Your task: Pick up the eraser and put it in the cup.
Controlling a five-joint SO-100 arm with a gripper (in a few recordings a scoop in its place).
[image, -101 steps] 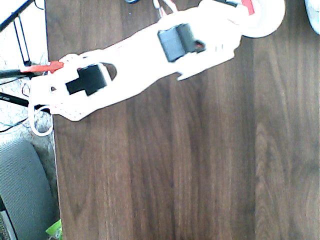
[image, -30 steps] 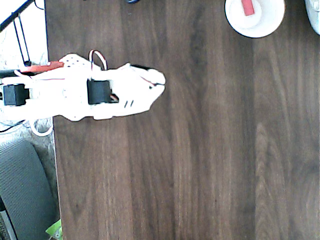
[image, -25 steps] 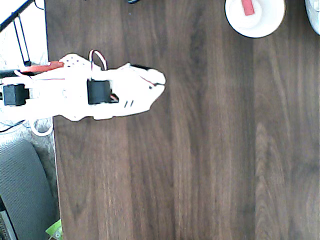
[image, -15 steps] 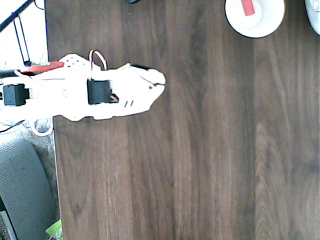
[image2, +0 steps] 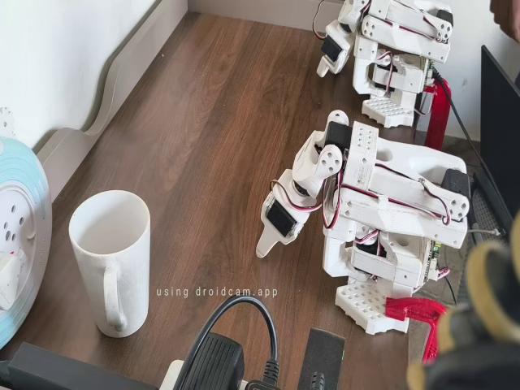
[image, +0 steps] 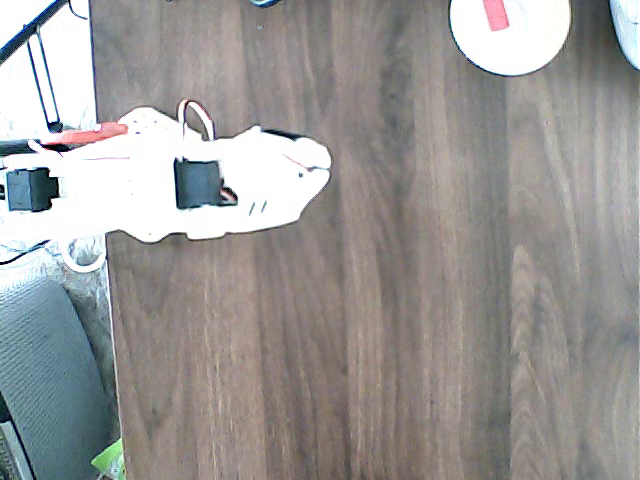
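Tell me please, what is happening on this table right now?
A white robot arm sits folded at the table's edge, its gripper pointing down at the wood and holding nothing. The red eraser lies inside the white cup in the overhead view, far from the arm. So the eraser is in the cup.

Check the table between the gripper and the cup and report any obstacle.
Nothing visible stands between them: bare wooden table lies between the folded gripper and the cup. The eraser already lies inside the cup.
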